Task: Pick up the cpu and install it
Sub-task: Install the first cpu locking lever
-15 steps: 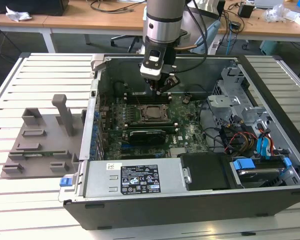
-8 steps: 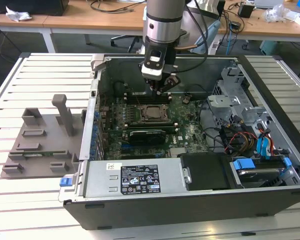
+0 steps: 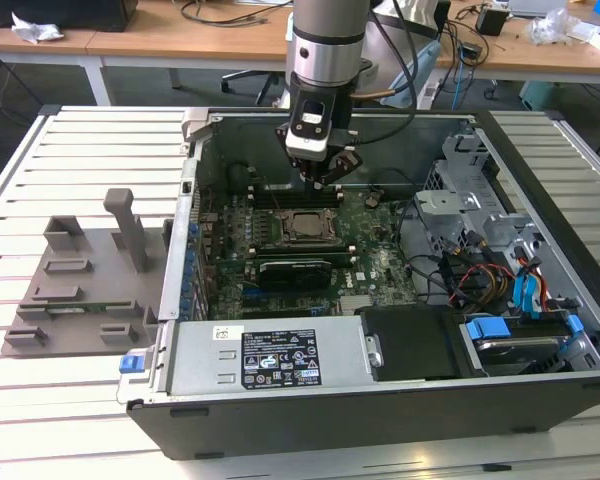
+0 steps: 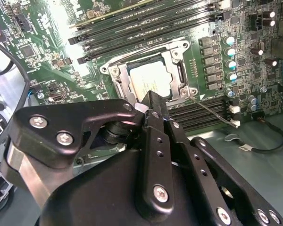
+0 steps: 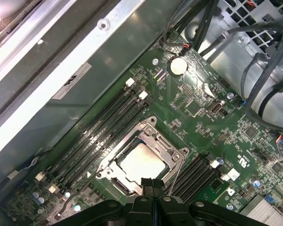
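Cpu [image 5: 142,161] seated in motherboard socket [image 5: 167,147] inside open computer case [image 3: 540,390]; hand [image 5: 152,184] closed, empty, directly above.

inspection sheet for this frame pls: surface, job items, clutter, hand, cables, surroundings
Surface: slatted white table carrying an open computer case and a grey holder tray at the exterior view's left.
Job's things: the cpu lies flat inside the socket frame on the motherboard; the frame looks open around it.
Clutter: nothing seen on the table beyond the tray and case.
Hand: the hand hangs above the board just behind the socket; its fingers look closed together with nothing between them.
Cables: bundled wires by the drive bays; a loose black lead beside the board.
Surroundings: wooden desks behind, with cords and small items.
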`<state>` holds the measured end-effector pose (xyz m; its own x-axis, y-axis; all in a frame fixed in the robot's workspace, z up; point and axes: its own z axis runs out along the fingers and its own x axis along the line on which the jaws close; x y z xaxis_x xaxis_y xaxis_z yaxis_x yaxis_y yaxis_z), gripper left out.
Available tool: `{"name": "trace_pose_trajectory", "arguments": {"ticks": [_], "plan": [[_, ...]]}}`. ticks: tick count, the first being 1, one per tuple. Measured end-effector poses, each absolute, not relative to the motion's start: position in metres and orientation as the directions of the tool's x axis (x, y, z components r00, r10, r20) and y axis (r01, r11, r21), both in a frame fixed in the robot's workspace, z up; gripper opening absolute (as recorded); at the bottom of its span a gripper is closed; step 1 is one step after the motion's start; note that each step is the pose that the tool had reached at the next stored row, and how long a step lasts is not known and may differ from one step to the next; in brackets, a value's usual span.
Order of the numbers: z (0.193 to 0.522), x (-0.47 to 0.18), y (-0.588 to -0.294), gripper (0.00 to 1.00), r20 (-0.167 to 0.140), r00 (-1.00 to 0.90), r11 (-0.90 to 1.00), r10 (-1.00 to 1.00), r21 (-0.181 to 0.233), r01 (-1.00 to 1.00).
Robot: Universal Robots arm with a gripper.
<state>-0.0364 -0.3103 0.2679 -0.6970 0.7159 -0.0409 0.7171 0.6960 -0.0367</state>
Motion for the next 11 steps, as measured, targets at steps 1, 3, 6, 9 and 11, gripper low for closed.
{"name": "trace_pose_trajectory", "arguments": {"ticks": [1,3,6,9,11], "plan": [[0.2678,-0.0364,-0.3103,0.11,-0.041,-0.701,0.700,0.712,-0.037,0.714],[0.2679,-0.0364,-0.3103,0.11,-0.041,-0.705,0.704,0.708,-0.037,0.709],[0.2679,-0.0364,-0.3103,0.11,-0.041,-0.718,0.717,0.694,-0.037,0.696],[0.2679,-0.0364,-0.3103,0.11,-0.041,-0.726,0.725,0.686,-0.037,0.688],[0.2679,-0.0364,-0.3103,0.11,-0.041,-0.732,0.731,0.680,-0.037,0.682]]}}
